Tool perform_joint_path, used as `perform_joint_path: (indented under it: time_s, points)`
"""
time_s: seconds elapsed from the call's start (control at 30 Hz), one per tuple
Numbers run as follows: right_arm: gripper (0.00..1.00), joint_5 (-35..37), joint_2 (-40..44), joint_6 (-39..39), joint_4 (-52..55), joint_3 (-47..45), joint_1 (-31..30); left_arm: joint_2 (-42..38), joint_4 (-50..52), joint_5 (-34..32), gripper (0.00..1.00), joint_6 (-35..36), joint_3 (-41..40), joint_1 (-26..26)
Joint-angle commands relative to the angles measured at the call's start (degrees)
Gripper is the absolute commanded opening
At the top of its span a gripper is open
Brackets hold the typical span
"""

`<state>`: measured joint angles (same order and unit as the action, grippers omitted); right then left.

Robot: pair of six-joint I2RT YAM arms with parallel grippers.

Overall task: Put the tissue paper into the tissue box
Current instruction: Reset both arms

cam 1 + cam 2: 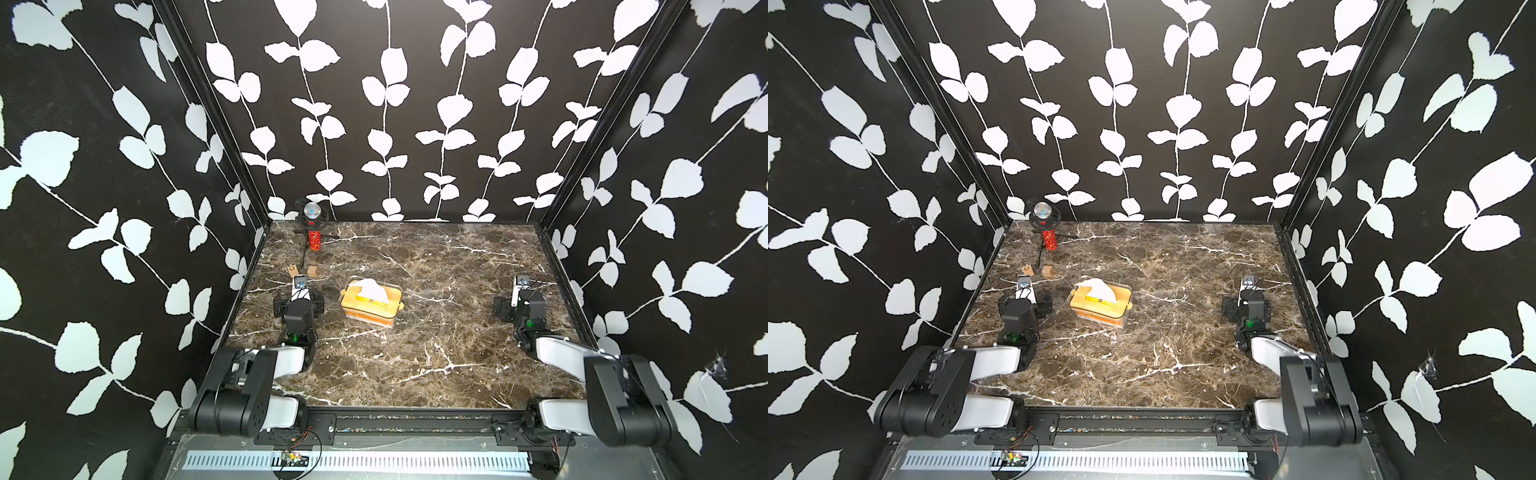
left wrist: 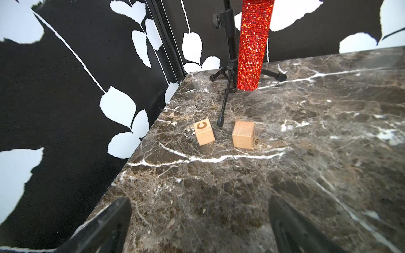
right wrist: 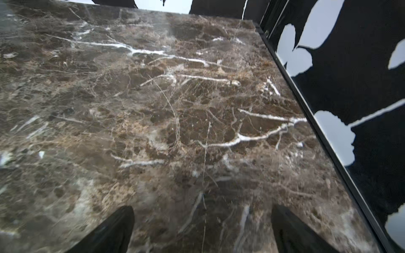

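Midway across the surface (image 1: 436, 266), between left tool (image 2: 199, 200) and right tool (image 3: 201, 208) and well apart from the right one only: clear tissue box (image 1: 388, 323), bamboo lid (image 1: 353, 302) seated on top. Inside, tissue paper (image 1: 372, 287), orange through the clear wall, white sheet poking up through the lid's slot. Both tools spread wide, gripping nothing, low over the marble near opposite side edges.

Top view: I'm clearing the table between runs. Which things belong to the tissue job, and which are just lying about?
Job: tissue box, bamboo lid on it, tissue paper inside, sheet poking through the lid.
Lying about: lettered wooden cube, plain wooden cube, red glitter microphone on its stand.
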<state>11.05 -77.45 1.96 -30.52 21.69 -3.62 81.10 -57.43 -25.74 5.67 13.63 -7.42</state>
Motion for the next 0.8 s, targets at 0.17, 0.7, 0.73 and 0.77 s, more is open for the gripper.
perform_joint_path:
  time_s: [0.17,0.7,0.73,0.77]
  points:
    - [1.0,-3.13,-8.94,-1.41,-20.87,-1.3,2.47,9.29,-7.27,8.75,0.99,1.26,3.62,0.66]
    - [0.99,-1.89,-9.87,-1.52,-18.7,0.77,2.12,8.02,3.63,8.16,0.99,0.15,8.17,0.88]
    - [0.99,-1.84,-9.96,-1.51,-18.8,0.72,2.18,8.02,3.53,8.15,0.99,0.13,8.14,0.9]
    - [0.99,-1.91,-9.95,-1.48,-18.72,0.8,2.12,7.94,3.65,8.18,0.99,0.13,8.16,0.93]
